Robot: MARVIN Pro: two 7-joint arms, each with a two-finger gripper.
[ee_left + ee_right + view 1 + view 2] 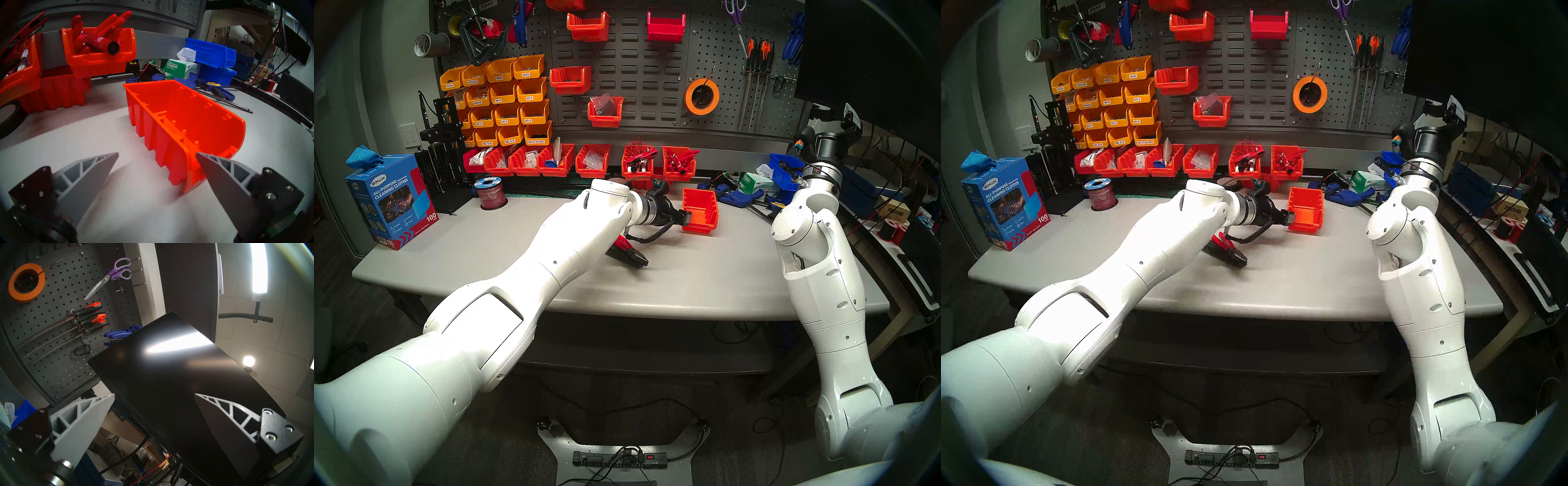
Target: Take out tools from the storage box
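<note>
The orange-red storage box (700, 210) stands on the grey table (687, 278), right of centre. In the left wrist view the box (186, 118) looks empty. My left gripper (685, 219) is open at its near end. There one finger (220, 178) is at the box's front lip and the other finger (95, 173) is outside over the table, with the side wall between them (156, 152). Red-handled pliers (622, 242) and a black tool (636, 259) lie together on the table, partly hidden under my left forearm. My right gripper (851, 115) is raised at the far right, open and empty (154, 394).
A row of orange-red bins (678, 163) with red-handled tools stands along the back. Blue bins (785, 169), a tissue box (755, 181) and blue clamps (734, 197) crowd the back right. A cloth box (392, 200) and a wire spool (492, 193) are at the left. A monitor (169, 378) is close to my right gripper.
</note>
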